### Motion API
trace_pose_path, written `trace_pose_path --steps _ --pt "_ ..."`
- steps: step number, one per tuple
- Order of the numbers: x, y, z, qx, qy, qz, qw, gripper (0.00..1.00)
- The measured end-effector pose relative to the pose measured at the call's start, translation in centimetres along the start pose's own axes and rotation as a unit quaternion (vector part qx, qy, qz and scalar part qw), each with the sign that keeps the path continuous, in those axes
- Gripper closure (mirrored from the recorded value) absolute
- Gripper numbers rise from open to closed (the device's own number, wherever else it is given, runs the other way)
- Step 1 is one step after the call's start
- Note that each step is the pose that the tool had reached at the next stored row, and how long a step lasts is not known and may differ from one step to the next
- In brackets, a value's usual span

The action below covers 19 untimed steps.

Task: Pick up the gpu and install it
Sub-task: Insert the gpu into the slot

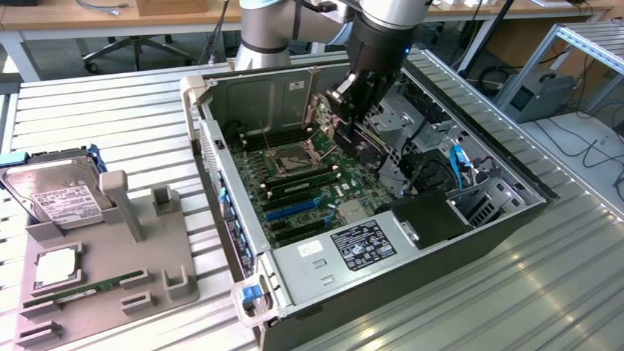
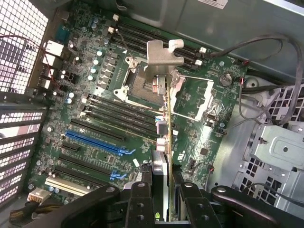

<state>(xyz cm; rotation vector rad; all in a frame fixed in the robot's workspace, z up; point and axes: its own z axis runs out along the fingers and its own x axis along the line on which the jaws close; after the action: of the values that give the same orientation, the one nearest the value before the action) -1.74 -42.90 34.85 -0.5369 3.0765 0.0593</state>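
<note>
My gripper point(image 1: 357, 110) hangs inside the open computer case point(image 1: 322, 281), above the green motherboard point(image 1: 317, 186). It is shut on the gpu point(image 1: 364, 146), a dark flat card that hangs below the fingers over the board's right part in the exterior view. In the wrist view the gpu point(image 2: 166, 137) shows edge-on between my gripper's point(image 2: 166, 206) black fingers point(image 2: 140, 199). Its silver end bracket point(image 2: 161, 57) points away from the camera, over the processor socket point(image 2: 142, 85). The blue slots point(image 2: 95, 142) lie off to one side of the card, apart from it.
A grey fixture tray point(image 1: 146, 256) at the exterior view's left holds a silver hard drive point(image 1: 58, 194), a processor point(image 1: 57, 267) and a green RAM stick point(image 1: 83, 289). Cables point(image 2: 266, 47) and a drive cage point(image 1: 487, 197) crowd the case's right side. The case rests on a slatted metal table point(image 1: 98, 117).
</note>
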Motion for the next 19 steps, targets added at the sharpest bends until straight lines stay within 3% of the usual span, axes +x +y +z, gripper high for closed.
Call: trace_pose_path --steps 19 --pt "0.0 0.0 0.0 -0.0006 0.0008 -0.024 0.9997 0.73"
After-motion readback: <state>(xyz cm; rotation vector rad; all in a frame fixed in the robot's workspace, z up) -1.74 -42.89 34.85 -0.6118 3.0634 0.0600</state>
